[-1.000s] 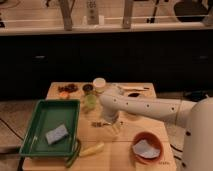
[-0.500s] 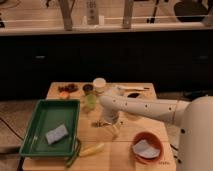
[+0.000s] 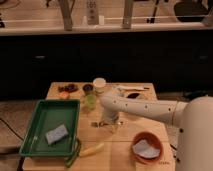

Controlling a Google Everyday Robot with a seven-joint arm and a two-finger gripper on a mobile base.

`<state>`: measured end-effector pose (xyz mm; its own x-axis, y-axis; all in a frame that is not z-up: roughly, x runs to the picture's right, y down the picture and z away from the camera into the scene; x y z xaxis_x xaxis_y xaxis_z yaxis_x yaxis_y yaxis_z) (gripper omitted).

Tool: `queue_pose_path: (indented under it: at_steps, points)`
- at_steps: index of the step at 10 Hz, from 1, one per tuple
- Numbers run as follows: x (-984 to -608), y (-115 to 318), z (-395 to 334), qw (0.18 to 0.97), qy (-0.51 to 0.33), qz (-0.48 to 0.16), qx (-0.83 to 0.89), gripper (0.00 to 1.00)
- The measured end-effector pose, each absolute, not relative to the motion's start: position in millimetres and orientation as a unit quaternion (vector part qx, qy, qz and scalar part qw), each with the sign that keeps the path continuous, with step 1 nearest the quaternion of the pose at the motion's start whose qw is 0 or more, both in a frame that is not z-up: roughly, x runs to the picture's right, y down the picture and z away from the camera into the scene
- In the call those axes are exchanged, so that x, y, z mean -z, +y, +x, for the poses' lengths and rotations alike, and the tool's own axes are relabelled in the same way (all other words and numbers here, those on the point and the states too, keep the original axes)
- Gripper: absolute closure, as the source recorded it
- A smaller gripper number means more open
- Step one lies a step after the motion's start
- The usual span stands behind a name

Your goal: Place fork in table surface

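The fork [image 3: 98, 123] is a thin dark utensil lying flat on the table surface [image 3: 125, 137], near the middle and just right of the green tray. My gripper [image 3: 109, 120] hangs from the white arm, which reaches in from the right. It is low over the table at the fork's right end; I cannot tell if it touches the fork. The gripper body hides part of the fork.
A green tray [image 3: 37, 127] holding a grey sponge [image 3: 56, 134] lies at the left. A pale yellow stick [image 3: 92, 149] and a green curved vegetable [image 3: 74, 154] lie at the front. An orange bowl [image 3: 147, 146] is at the front right. A green cup [image 3: 90, 102], a white container [image 3: 99, 84] and small dishes stand behind.
The arm and gripper have moved slightly lower over the fork. The other objects have not moved.
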<state>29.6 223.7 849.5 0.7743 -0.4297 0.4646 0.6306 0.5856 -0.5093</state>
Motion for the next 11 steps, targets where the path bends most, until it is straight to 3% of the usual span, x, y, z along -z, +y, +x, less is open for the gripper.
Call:
queue_pose_path:
  at_steps: [2,3,11]
  points:
    - [-846.3,223.4,31.2,0.877,-0.147,-0.344,0.302,0.97]
    - [-846.1,223.9,31.7,0.876,-0.146,-0.345,0.303,1.0]
    - [-825.9,203.5,24.3,0.876,-0.153,-0.318,0.33,1.0]
